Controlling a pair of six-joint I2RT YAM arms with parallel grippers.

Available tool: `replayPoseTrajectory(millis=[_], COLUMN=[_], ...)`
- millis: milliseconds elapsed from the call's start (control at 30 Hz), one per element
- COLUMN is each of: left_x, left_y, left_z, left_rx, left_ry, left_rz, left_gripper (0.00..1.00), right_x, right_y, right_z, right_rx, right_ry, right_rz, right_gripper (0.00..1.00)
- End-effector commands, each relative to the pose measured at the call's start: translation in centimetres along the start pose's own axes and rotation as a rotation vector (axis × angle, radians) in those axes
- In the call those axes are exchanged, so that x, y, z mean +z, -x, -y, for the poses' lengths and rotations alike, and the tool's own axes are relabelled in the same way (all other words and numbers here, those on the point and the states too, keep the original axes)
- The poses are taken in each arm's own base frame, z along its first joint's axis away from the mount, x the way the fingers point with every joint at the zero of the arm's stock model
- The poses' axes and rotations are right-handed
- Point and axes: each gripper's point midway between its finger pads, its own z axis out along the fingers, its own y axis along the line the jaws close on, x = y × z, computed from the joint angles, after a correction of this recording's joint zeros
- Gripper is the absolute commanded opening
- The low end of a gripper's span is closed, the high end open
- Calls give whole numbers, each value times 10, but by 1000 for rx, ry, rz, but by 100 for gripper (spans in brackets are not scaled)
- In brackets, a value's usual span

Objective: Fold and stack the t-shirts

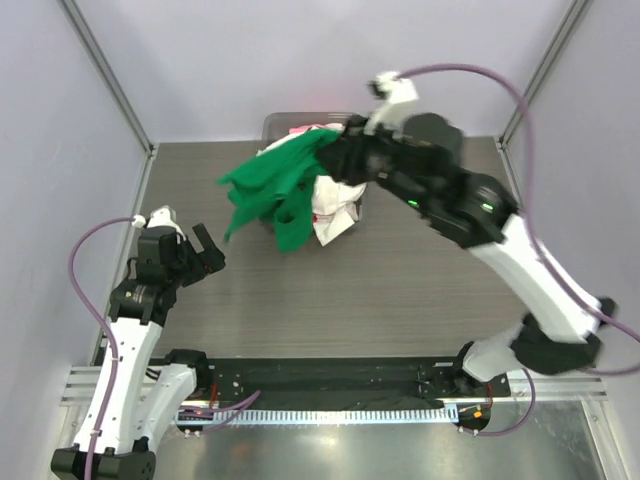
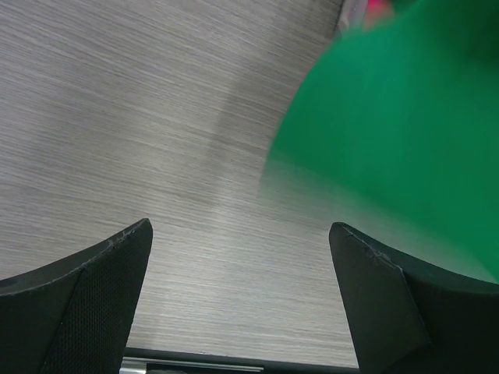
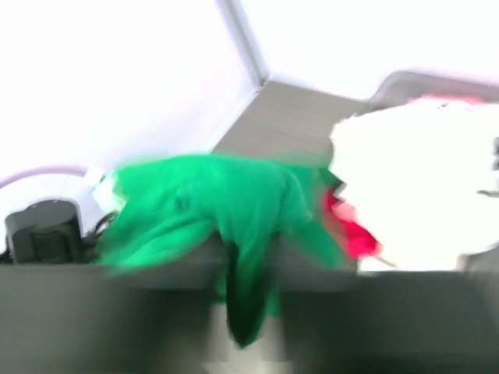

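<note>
- Top external: right gripper [image 1: 347, 150] is at the far side of the table [image 1: 420, 300], opening at one end of the green shirt [image 1: 270, 185]. Jaws are hidden by cloth, but the shirt hangs off it. Can't tell if the low end touches the table.
- Shirt's long axis runs from that gripper down-left. Its free end is nearer the left gripper [image 1: 207, 250], which is wide open w/ nothing in it, apart from the cloth.
- Right arm is stretched far fwd; left arm is bent, near its base.
- White shirt [image 1: 335, 215] lies heaped just beside the green one, in the bin [image 1: 285, 122].
- Left wrist: fingers [image 2: 93, 296] are wide apart, bare table btwn them. Green cloth is ahead and to the right, so prob. a fwd-right reach to catch the free end.
- Right wrist: v. blurred. Green shirt is draped mid-frame, w/ a red shirt [image 3: 351, 230] and the white one to the right. Own fingers not clear.
</note>
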Motion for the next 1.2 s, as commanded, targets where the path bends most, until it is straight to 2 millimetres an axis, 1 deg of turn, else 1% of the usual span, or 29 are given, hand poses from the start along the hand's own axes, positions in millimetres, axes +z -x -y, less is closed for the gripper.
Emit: replayPoseTrajectory(millis=[0,33,133,167,267,300,400,433,467,500,533,567,600,633,667,700,733,767,800,833,900,933,967,1000,1033,1100,1133,1167], left_x=[-5,-6,-6,-5,-3,-3,-3,-3,-3,-3,-3,-3,-3,-3,-3,-3,-3,-2,-2,-1,-1,-1,0,-1,0,0,1,1], left_y=[10,11,12,11,10,10,9,9,9,8,9,8,8,8,8,8,8,8,7,7,7,7,7,6,6,6,6,5], left_z=[-1,-2,-3,-3,-4,-4,-3,-3,-3,-3,-3,-3,-3,-3,-3,-2,-2,-2,-3,-2,-3,-2,-2,-2,-2,-2,-2,-1], left_rx=[-17,-19,-20,-21,-20,-20,-17,-17,-17,-17,-16,-16,-15,-15,-15,-15,-12,-12,-12,-12,-13,-12,-10,-10,-10,-10,-10,-8], left_ry=[7,10,12,17,23,22,22,21,21,23,23,23,22,22,21,21,20,21,21,22,22,20,20,20,20,19,19,16], left_rz=[58,66,69,63,55,56,53,54,52,52,53,52,53,53,51,51,50,49,48,44,43,41,40,38,38,36,34,32], left_gripper=[95,95,95,95,95,95,95,95,95,95,95,95,95,95,95,95,95,95,95,95,95,95,95,95,95,95,95,94], right_x=[-1,-9,-17,-26,-35,-36,-32,-28,-22,-16,-9,-5,5,13,21,32,42,49,56,69,79,87,89,90,90,86,80,76], right_y=[-67,-100,-150,-168,-186,-185,-187,-185,-189,-193,-192,-194,-206,-213,-212,-232,-231,-234,-241,-250,-259,-268,-271,-274,-280,-281,-285,-285], right_z=[62,78,105,122,142,154,175,195,206,210,217,234,242,248,255,267,269,276,281,285,294,301,306,310,319,332,342,347], right_rx=[61,43,39,12,26,50,121,156,178,207,219,224,226,237,235,237,238,243,244,249,245,245,238,237,240,233,238,240], right_ry=[-227,-283,-412,-492,-566,-598,-626,-648,-655,-634,-636,-657,-665,-661,-663,-681,-672,-676,-675,-666,-676,-689,-704,-719,-742,-795,-826,-848], right_rz=[-122,-213,-359,-415,-458,-452,-459,-449,-459,-478,-468,-477,-515,-535,-537,-590,-589,-598,-616,-631,-650,-668,-671,-675,-683,-675,-683,-679], right_gripper=[80,99,100,100,100,100,100,100,100,100,100,99,98,96,95,94,91,90,89,87,84,79,76,70,45,21,1,1])
